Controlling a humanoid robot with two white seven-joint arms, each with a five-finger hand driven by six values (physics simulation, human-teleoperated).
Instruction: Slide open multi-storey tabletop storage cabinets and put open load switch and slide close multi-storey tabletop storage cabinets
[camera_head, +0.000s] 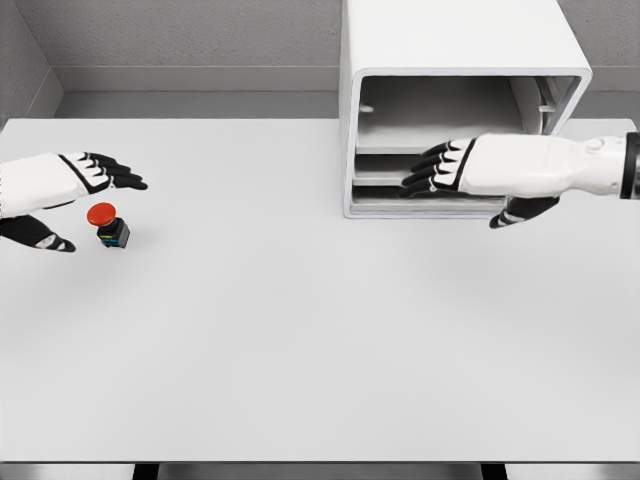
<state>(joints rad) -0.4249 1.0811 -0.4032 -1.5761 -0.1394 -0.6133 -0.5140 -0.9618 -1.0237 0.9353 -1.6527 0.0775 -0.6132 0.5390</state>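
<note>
Reaching in from the right, the right robot hand (470, 170) lies flat before the open front of the white storage cabinet (455, 60), its black-tipped fingers (430, 170) stretched out and slightly apart, holding nothing; whether they touch the drawer fronts cannot be told. Its thumb (522, 211) hangs below, over the tabletop (320, 340). The cabinet's upper compartment gapes open, with the lower drawers (400, 190) stacked beneath. At the far left, the left robot hand (60, 195) is spread wide, fingers above and thumb below, empty. Just beside it, off the fingertips, the load switch (108, 225) with its red round cap stands on the tabletop, well apart from the cabinet, with bare white surface between them
</note>
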